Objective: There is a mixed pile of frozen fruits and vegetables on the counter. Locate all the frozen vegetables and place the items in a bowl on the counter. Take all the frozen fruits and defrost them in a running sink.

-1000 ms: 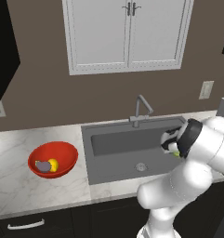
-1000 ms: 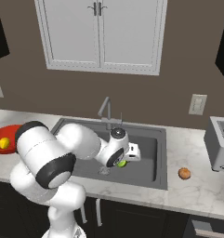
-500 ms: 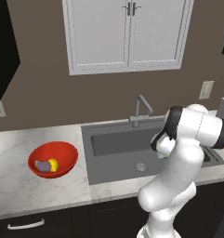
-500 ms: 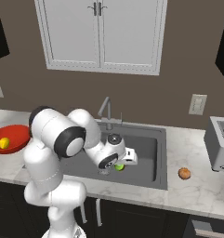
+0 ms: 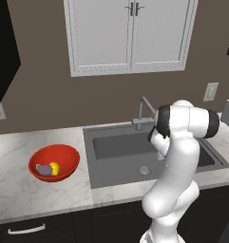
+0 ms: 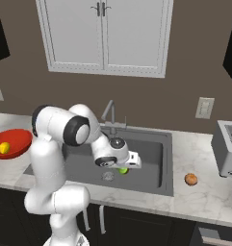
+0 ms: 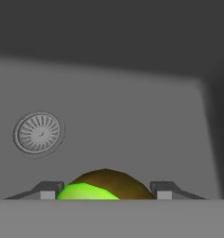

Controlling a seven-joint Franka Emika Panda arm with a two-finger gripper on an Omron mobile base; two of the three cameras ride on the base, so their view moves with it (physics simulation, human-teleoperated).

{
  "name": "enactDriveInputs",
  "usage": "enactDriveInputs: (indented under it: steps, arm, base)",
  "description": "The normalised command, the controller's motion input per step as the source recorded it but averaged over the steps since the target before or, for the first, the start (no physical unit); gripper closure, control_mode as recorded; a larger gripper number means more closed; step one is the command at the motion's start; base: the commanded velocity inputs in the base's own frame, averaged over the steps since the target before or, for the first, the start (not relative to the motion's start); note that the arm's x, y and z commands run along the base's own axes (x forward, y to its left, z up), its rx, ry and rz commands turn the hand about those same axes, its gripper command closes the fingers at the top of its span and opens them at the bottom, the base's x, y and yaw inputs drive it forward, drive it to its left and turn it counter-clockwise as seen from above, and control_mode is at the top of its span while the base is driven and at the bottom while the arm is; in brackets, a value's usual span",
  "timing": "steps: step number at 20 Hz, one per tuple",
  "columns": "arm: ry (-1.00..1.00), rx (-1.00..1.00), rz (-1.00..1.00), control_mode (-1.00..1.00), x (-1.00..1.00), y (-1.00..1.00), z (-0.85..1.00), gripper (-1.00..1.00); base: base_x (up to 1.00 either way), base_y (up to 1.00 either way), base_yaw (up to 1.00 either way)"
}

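My gripper (image 6: pixel 122 167) hangs low inside the dark grey sink (image 6: pixel 153 161), shut on a bright green round fruit (image 6: pixel 122 170). In the hand view that fruit (image 7: pixel 97 188) sits between the two fingertips of the gripper (image 7: pixel 105 191), green with a brown shaded top, above the basin floor. The round metal drain (image 7: pixel 38 133) lies up and to the left of it. On the counter left of the sink stands the red bowl (image 5: pixel 63 152), which holds the yellow piece (image 5: pixel 54 168) and the purple-grey piece (image 5: pixel 42 169). An orange piece (image 6: pixel 190 179) lies on the counter to the sink's right.
The thin metal faucet (image 6: pixel 110 113) rises behind the sink, close to the arm. A toaster (image 6: pixel 228 153) stands at the far right of the marbled counter (image 5: pixel 21 190). A white-framed window is above. My arm's upright body blocks the sink's right half in the left base view.
The arm has folded more upright over the sink. The gripper has sunk a little lower into the basin, with the green fruit still in it.
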Motion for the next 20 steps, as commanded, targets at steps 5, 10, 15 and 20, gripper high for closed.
enactDriveInputs:
  steps: [5,10,15,20]
  arm:
    - [-0.03,0.00,0.00,-1.00,0.25,0.00,-0.24,1.00]
    - [-0.04,0.00,0.00,-1.00,0.23,0.00,-0.42,1.00]
    - [-0.04,0.00,0.00,-1.00,0.21,0.00,-0.45,1.00]
    - [-0.06,0.00,0.00,-1.00,0.11,0.00,-0.24,-1.00]
  base:
    - [0.00,0.00,0.00]
    - [0.00,0.00,0.00]
    - [0.00,0.00,0.00]
    - [0.00,0.00,0.00]
